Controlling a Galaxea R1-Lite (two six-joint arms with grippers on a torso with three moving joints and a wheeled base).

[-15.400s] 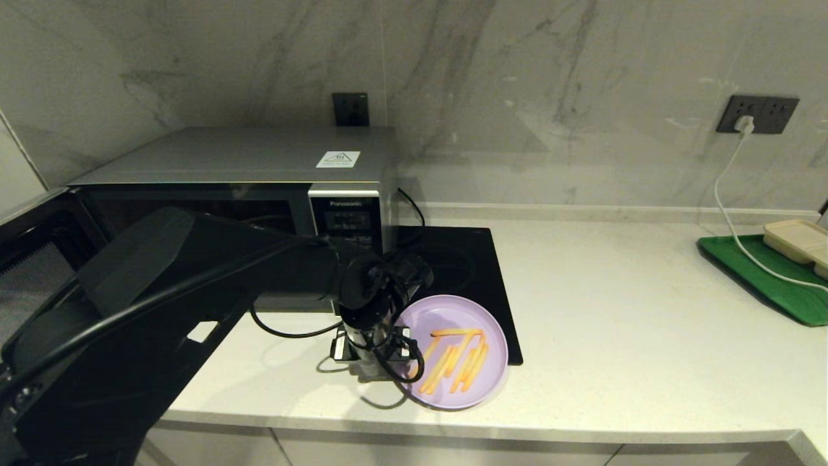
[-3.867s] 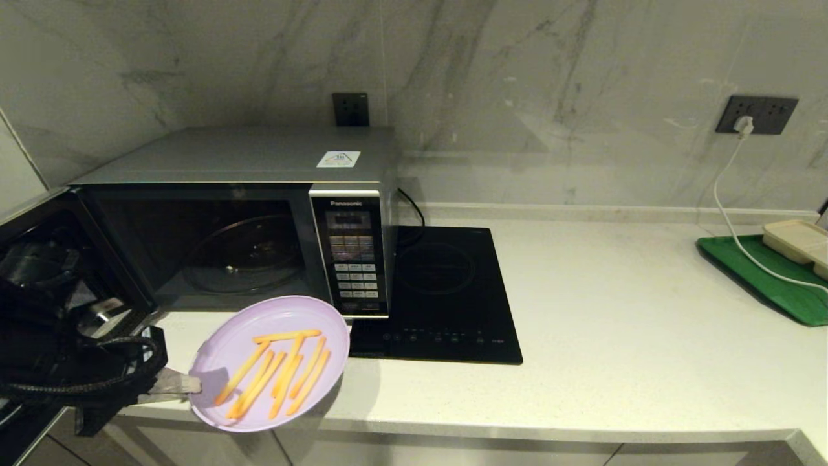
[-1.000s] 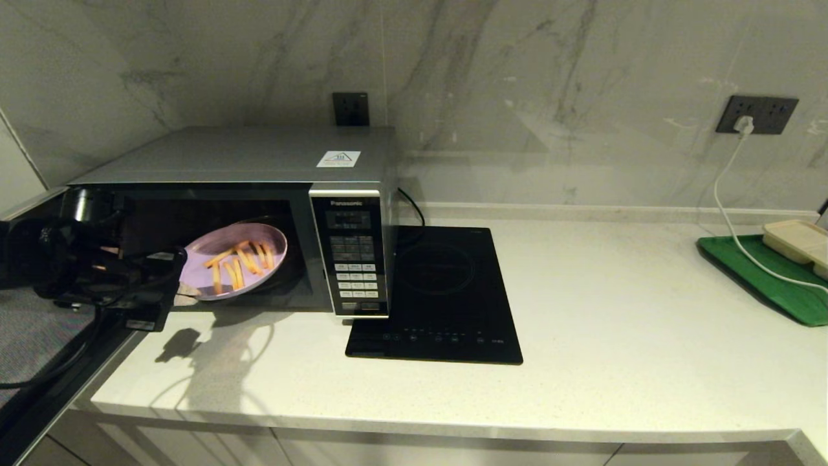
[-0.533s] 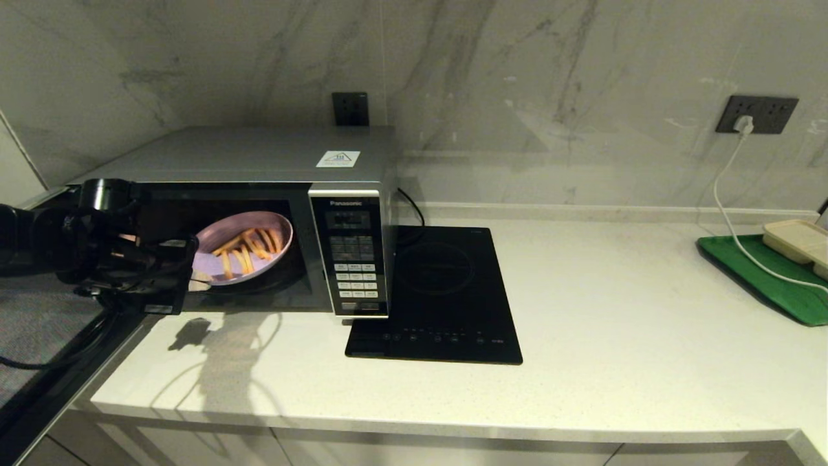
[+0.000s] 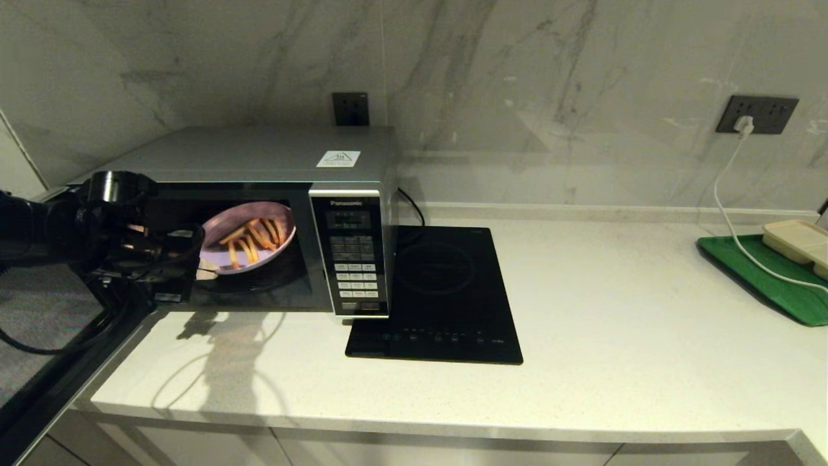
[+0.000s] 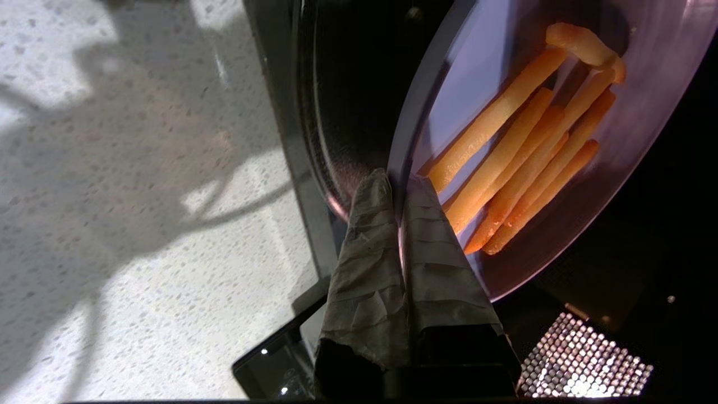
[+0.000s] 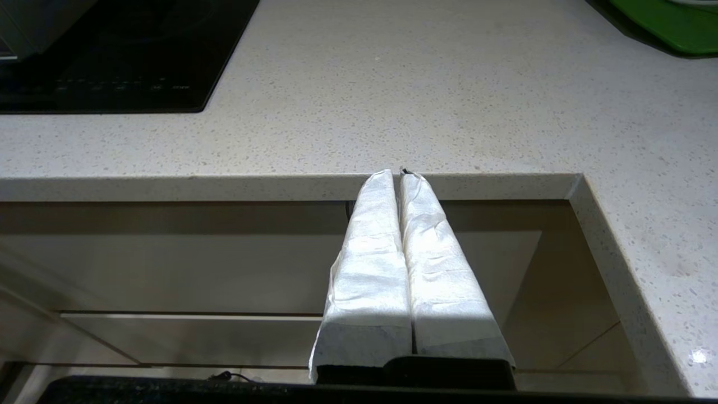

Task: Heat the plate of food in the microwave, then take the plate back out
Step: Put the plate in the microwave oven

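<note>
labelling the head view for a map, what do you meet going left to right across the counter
left gripper → plate of food inside the open microwave → microwave keypad → induction cooktop → white cable → green tray → beige compartment tray

black induction cooktop [image 5: 446, 294] is sitting mid-frame on the speckled white countertop [image 5: 614, 336]. over at the right edge a green tray [image 5: 760, 278] is holding a beige compartment tray [image 5: 799, 241]. a white cable [image 5: 728, 194] is running down from the wall outlet [image 5: 757, 114], upper right, across that tray.
</note>
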